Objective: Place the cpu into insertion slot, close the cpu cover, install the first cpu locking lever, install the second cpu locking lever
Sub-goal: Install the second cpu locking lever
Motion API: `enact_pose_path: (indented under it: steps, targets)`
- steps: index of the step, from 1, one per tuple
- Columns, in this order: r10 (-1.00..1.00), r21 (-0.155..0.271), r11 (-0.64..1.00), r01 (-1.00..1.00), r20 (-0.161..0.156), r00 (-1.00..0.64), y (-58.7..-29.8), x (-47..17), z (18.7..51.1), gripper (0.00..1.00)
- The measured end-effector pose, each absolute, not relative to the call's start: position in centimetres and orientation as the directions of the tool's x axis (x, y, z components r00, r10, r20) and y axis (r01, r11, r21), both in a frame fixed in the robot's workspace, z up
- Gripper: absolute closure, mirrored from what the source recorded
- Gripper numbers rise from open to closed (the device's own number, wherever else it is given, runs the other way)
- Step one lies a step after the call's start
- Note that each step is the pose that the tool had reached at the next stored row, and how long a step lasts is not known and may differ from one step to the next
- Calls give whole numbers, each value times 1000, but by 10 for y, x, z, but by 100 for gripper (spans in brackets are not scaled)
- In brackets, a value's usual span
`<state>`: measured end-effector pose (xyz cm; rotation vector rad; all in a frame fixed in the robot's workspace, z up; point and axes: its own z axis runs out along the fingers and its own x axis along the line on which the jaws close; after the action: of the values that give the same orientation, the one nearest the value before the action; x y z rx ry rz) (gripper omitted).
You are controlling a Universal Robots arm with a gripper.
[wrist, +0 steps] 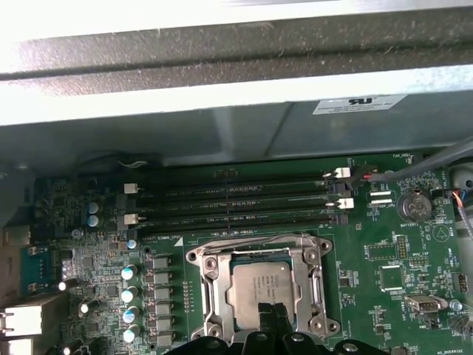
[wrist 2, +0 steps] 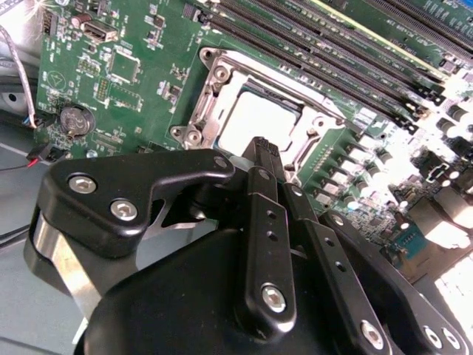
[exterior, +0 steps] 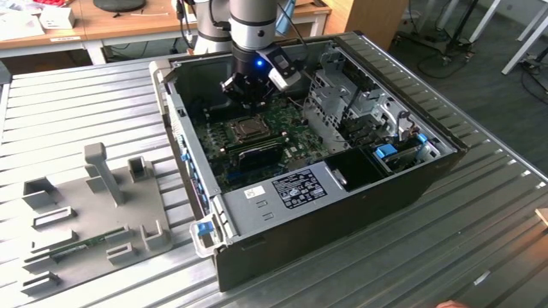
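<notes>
The gripper (wrist 2: 264, 151), fingers pressed together and empty, hangs just above the cpu (wrist: 260, 293), a dull silver square seated in the insertion slot (wrist: 211, 296). The cpu cover (wrist: 251, 255) lies closed around it. Beyond, the green board (exterior: 296, 115) sits inside the open computer case (exterior: 342, 205).

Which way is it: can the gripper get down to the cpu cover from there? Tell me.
Probably yes. The gripper hangs just above the cpu cover inside the open case, and nothing sits between them on the board.
</notes>
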<state>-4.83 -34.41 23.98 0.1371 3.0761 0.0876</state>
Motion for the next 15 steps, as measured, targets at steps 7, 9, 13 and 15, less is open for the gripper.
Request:
enact_pose_path:
  steps: [7,9,13,15]
  targets:
    - [90,59,994,87,-58,-994,-347,-48,240,90]
    - [90,59,994,87,-58,-994,-348,-48,240,90]
    - [90,59,994,87,-58,-994,-352,-48,240,90]
    - [90,59,994,87,-58,-994,-354,-48,240,90]
